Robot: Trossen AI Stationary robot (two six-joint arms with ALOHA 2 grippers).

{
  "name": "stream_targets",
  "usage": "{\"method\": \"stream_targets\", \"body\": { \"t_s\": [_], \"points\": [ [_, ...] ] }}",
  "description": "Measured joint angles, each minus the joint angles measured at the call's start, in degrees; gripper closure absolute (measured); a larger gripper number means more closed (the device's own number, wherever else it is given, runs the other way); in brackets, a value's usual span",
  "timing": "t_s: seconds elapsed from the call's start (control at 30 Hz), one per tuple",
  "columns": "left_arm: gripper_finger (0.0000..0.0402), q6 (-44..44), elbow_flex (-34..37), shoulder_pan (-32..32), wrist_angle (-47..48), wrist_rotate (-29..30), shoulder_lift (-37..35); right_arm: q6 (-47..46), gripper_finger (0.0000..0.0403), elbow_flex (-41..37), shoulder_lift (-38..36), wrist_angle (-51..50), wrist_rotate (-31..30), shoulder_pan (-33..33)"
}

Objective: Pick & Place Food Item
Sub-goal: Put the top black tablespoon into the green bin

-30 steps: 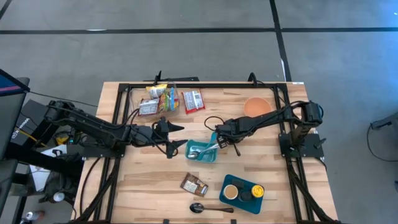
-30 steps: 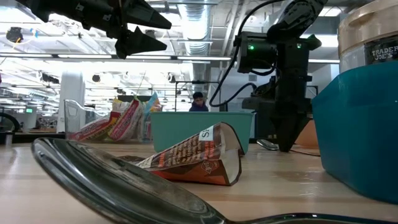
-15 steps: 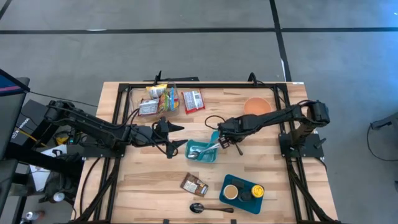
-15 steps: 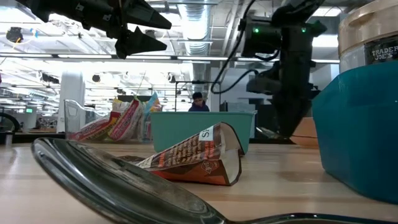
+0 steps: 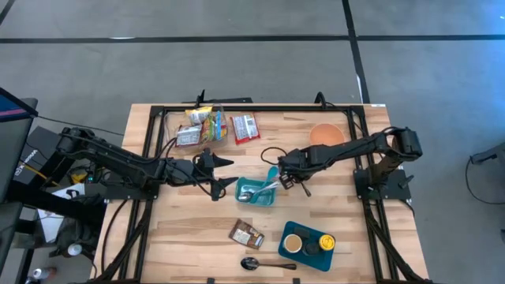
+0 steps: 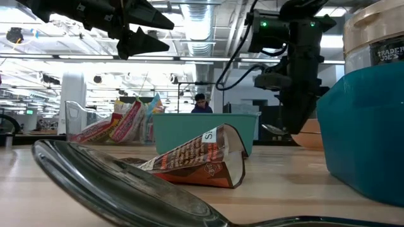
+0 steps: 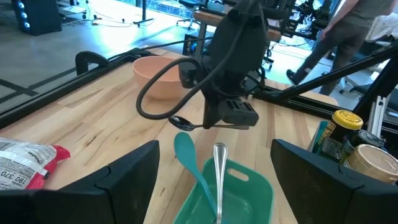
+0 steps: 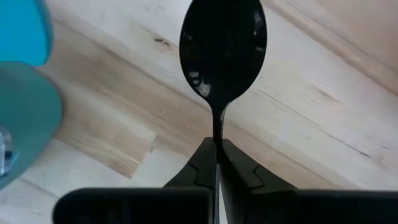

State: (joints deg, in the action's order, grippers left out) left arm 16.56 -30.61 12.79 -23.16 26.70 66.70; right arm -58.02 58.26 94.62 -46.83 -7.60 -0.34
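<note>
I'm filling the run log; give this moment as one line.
right gripper: shut on dark metal spoon, lifted beside teal rectangular tray | left gripper: open, waiting above table

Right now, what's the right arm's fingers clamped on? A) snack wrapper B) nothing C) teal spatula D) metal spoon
D: the right wrist view shows the fingers shut on the handle of a spoon, its bowl out ahead over the wooden table. The left wrist view shows the same spoon held beside the green container.
</note>
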Motion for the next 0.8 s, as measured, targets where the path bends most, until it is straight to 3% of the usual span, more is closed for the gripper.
{"method": "stream_targets", "body": {
  "t_s": [0.8],
  "points": [
    [0.0101,0.0,0.0,0.0,0.0,0.0,0.0,4.7,0.0403,0.2,-0.2,-2.4,0.0,0.0]
  ]
}}
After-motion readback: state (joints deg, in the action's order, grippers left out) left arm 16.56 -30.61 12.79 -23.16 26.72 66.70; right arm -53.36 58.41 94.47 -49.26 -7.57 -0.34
